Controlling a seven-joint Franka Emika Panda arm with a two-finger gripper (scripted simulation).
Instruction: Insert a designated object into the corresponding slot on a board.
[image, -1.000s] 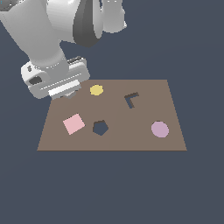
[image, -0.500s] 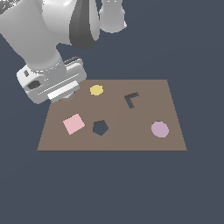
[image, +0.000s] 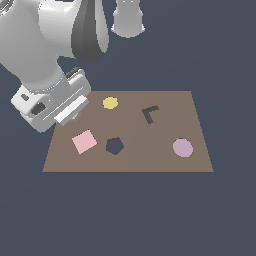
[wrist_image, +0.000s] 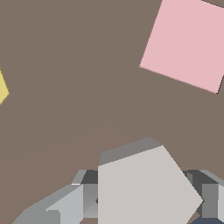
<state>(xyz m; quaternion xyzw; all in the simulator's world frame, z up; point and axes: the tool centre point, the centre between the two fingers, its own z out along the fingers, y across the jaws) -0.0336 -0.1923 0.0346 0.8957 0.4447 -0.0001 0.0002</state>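
I am seeing my claw (wrist_image: 144, 205) gripping the grey pentagon block (wrist_image: 142, 188) over the board's (image: 165, 160) corner beside the pink square (image: 84, 141).

On the board (image: 165, 160), the square piece (image: 84, 141) lies toward the exterior view's left, the pentagon slot (image: 114, 146) just beside it. The hexagon piece (image: 110, 103) lies behind them, the L-shaped hole (image: 149, 114) further right, the round piece (image: 183, 148) rightmost. The pentagon block (wrist_image: 144, 186) apparently sits between the end effector (wrist_image: 144, 197) fingers (wrist_image: 61, 205).
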